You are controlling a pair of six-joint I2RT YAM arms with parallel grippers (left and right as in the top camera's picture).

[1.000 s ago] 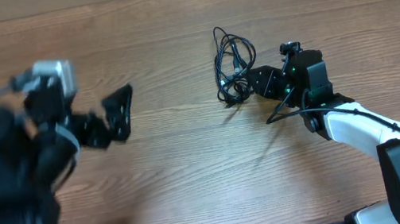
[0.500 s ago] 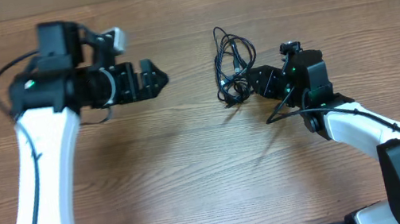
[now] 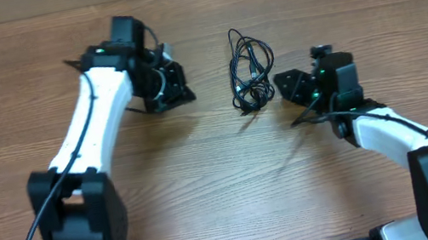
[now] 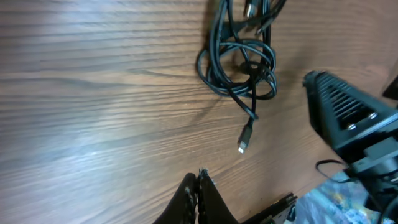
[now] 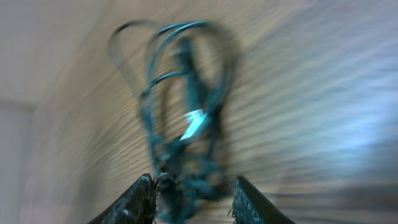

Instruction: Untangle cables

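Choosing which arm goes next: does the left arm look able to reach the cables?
Probably yes: only bare table lies between the left gripper and the cables; the right gripper is on their other side. Left jaws are shut, though.

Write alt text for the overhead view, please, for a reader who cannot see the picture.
A small tangled bundle of thin black cables lies on a wooden table between two robot arms. The left hand, shut, is apart from it on one side; the right hand, open, points at it from close by on the other.
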